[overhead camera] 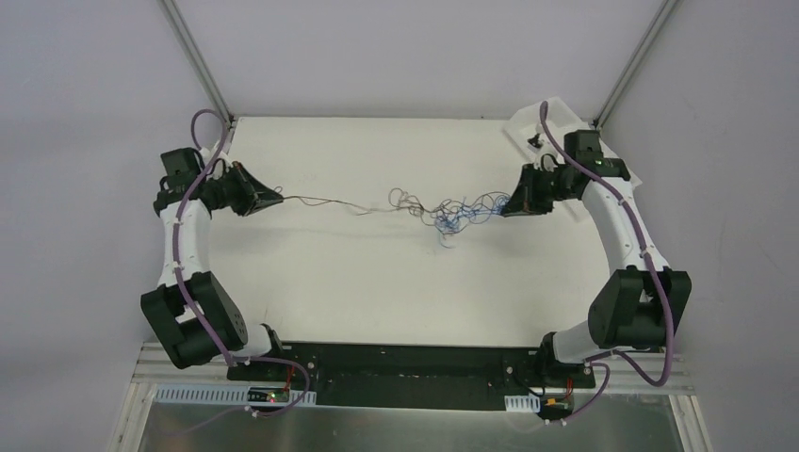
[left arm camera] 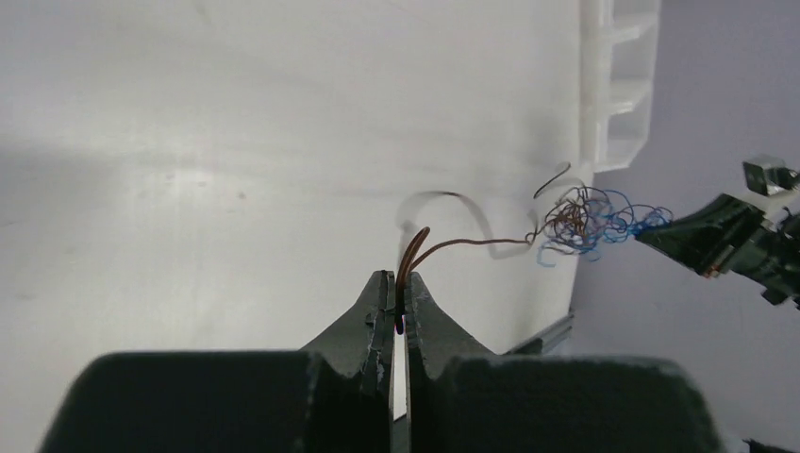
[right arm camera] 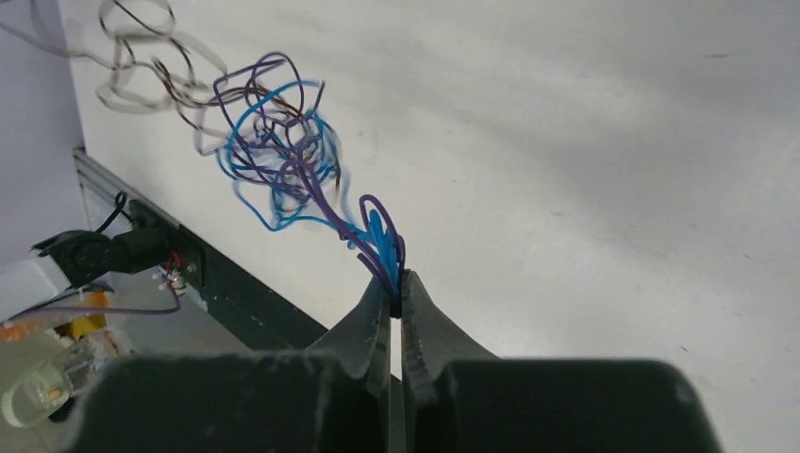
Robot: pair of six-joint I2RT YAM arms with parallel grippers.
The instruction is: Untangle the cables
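The cables are thin curly wires stretched between my two grippers above the white table. A brown wire runs from the left gripper to a knot of blue and dark wires just left of the right gripper. In the left wrist view the left gripper is shut on the brown wire, with the tangle far ahead. In the right wrist view the right gripper is shut on blue and purple-dark wires, with the tangle close ahead.
A white tray lies at the table's far right corner, behind the right arm. Metal frame posts rise at both back corners. A black rail runs along the near edge between the arm bases.
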